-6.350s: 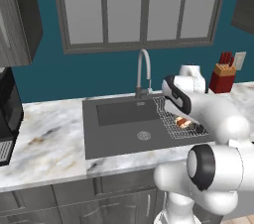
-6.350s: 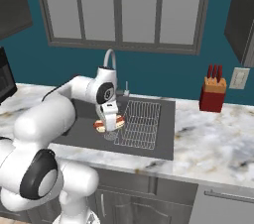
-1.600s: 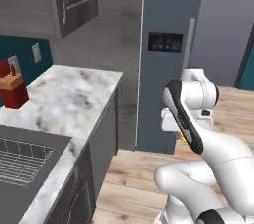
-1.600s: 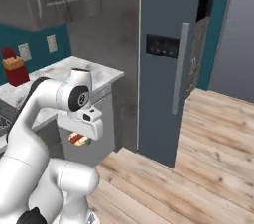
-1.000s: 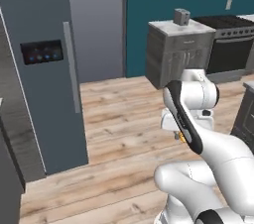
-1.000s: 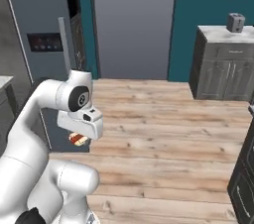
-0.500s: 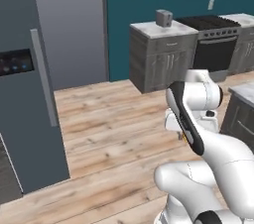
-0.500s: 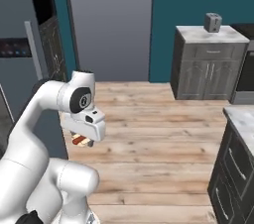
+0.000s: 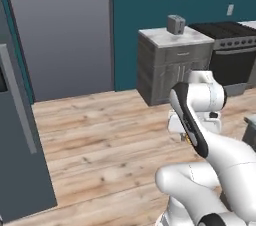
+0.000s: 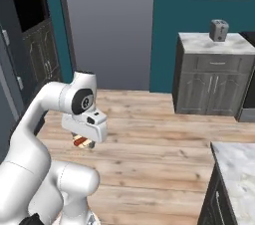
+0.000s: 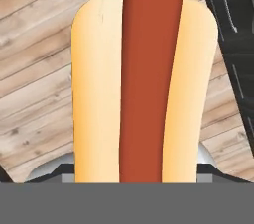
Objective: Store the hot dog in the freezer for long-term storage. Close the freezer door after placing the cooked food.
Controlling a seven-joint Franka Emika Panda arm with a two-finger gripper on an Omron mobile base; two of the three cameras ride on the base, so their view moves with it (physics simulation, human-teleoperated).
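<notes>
The jaws grip the hot dog, held in the air over the wood floor. Judging by this, pickup is done; reaching the freezer door, storing and closing remain.

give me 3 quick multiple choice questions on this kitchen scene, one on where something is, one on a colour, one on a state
1. Where does the toaster stand?
A. on the marble-topped cabinet
B. on the wooden floor
C. in a sink

2. What colour is the wall behind that cabinet?
A. white
B. teal
C. yellow

3. What is the state of the hot dog?
A. lying on the floor
B. on a shelf
C. held in the gripper above the wooden floor

Answers: 1 A, it sits on the cabinet's top. 2 B, teal shows beside the cabinets. 3 C, the hand view shows it held over the planks.
</notes>
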